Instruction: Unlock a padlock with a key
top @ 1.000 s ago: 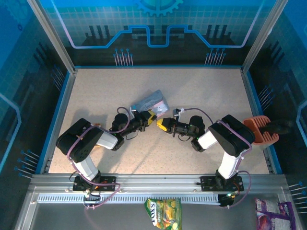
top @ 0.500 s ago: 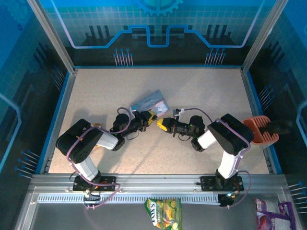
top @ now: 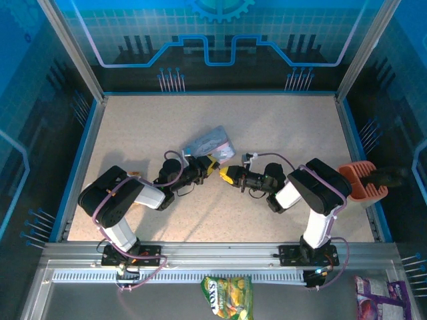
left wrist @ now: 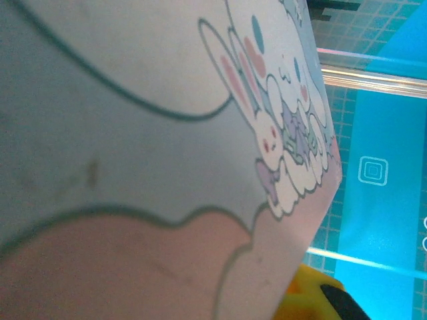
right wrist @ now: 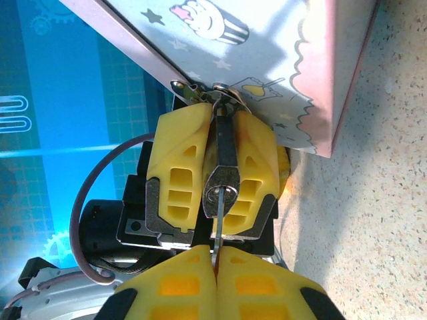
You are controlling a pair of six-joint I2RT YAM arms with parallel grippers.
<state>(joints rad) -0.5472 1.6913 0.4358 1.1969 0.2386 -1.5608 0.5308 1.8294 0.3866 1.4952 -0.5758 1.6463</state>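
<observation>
In the right wrist view the small dark padlock (right wrist: pixel 225 179) sits clamped between the two yellow fingers (right wrist: pixel 180 177) of my left gripper (right wrist: pixel 223 163), its round keyhole facing the camera. Its silvery shackle (right wrist: pixel 225 95) reaches up to the edge of the pale cartoon tin (right wrist: pixel 267 60). The thin key (right wrist: pixel 219 223) runs from the keyhole down into my right gripper (right wrist: pixel 217 257), which is shut on it. From above, the left gripper (top: pixel 209 164) and right gripper (top: pixel 227 175) meet tip to tip just below the tin (top: pixel 210 142). The tin's picture side (left wrist: pixel 133 133) sits close against the left wrist camera.
An orange holder (top: pixel 363 181) stands at the table's right edge. A snack packet (top: pixel 227 295) and a purple packet (top: pixel 377 297) lie in front of the rail, off the table. Raised blue borders and printed blue panels enclose the speckled tabletop (top: pixel 280 127).
</observation>
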